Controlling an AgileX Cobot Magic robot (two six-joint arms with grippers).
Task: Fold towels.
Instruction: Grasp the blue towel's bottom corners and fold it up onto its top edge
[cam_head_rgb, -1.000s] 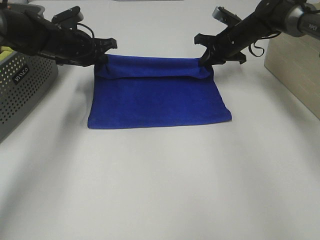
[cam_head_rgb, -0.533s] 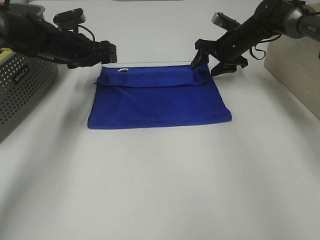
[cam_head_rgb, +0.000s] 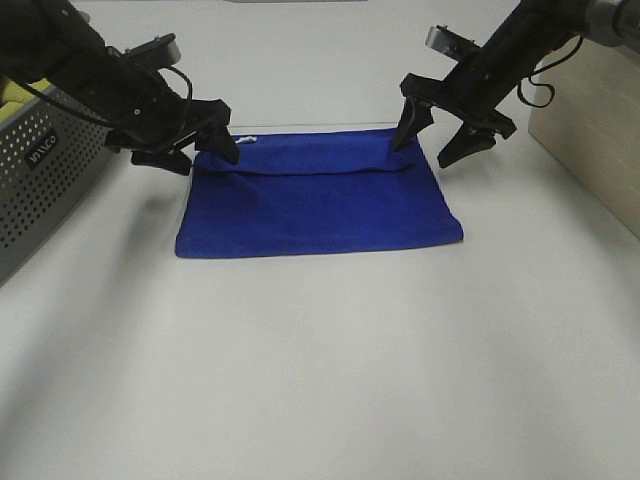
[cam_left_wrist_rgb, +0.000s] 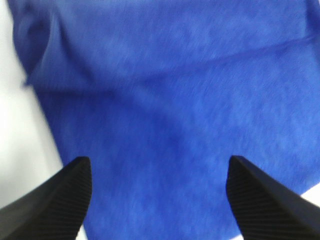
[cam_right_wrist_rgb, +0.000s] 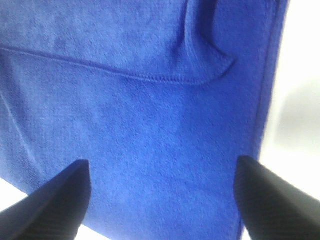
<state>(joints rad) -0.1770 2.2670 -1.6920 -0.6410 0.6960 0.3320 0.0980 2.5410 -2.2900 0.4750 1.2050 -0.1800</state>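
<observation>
Royal-blue plush microfibre towel (cam_head_rgb: 318, 205) was seen folded flat at the upper centre of the white table (cam_head_rgb: 320, 380) (a stitched hem crossed its upper part). Black left gripper (cam_head_rgb: 205, 160) and black right gripper (cam_head_rgb: 422, 152) were poised at its upper corners, jaws spread wide, nothing gripped.

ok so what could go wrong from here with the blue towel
The open right gripper hangs close over the puckered far corner of the plush royal-blue microfibre towel; a finger could snag it and undo the fold. The cloth also wrinkles near the open left gripper, so the next fold may come out crooked.
</observation>
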